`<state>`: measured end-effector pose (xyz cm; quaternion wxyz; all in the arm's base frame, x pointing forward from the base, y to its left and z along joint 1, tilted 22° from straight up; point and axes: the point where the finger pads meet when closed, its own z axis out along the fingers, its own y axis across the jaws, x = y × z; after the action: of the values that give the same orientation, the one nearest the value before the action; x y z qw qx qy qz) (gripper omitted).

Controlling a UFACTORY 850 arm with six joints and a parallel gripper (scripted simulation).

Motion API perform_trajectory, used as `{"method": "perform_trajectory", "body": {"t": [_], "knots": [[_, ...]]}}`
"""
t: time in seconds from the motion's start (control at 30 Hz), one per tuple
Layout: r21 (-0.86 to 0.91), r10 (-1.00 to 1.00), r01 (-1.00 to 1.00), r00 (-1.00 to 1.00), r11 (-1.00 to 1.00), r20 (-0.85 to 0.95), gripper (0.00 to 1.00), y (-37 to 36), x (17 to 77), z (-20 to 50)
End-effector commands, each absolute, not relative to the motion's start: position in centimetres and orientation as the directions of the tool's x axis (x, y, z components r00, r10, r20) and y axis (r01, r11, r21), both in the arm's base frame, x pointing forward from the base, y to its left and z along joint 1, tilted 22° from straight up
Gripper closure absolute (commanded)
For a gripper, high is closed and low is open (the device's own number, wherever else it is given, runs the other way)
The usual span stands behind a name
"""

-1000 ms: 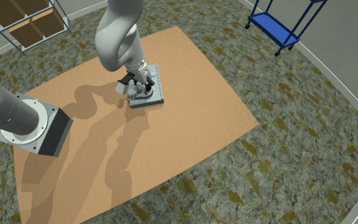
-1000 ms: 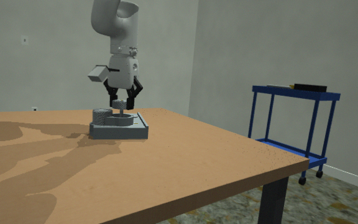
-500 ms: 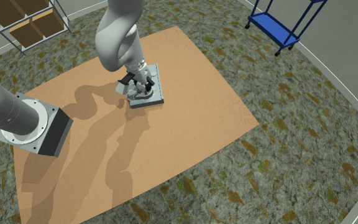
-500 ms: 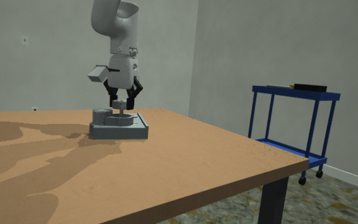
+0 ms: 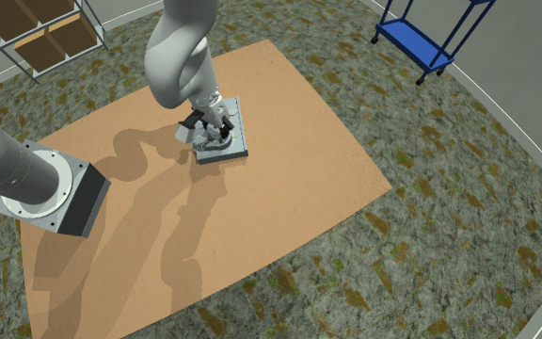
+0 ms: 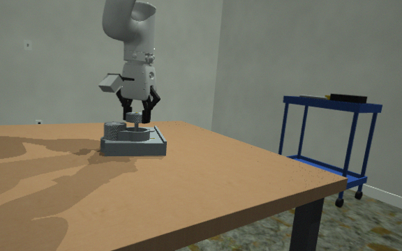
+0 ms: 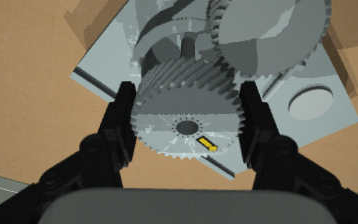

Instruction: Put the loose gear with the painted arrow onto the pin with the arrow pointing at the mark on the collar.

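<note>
Above the timing case (image 6: 133,146) on the bench (image 6: 201,174), jaws pinch the gear (image 7: 187,119); its yellow arrow (image 7: 207,144) faces the wrist camera; the pin (image 6: 136,126) stands just beneath.

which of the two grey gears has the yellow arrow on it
The grey toothed gear held between the end effector's black fingers; the other grey gear, mounted on the timing case, shows no arrow.

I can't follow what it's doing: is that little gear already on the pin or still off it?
Still off it. The gear hangs in the shut jaws above the collar, with the pin showing bare beneath it.
</note>
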<state>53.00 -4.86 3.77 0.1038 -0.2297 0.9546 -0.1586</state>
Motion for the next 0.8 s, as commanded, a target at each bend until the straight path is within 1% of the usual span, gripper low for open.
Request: {"method": "perform_trajectory", "body": {"t": [0.0,0.77], "knots": [[-0.351,-0.472,-0.405,-0.873,0.844,-0.126,1.0,-4.86,53.08,3.78],[-0.351,-0.472,-0.405,-0.873,0.844,-0.126,1.0,-4.96,53.18,3.43]]}}
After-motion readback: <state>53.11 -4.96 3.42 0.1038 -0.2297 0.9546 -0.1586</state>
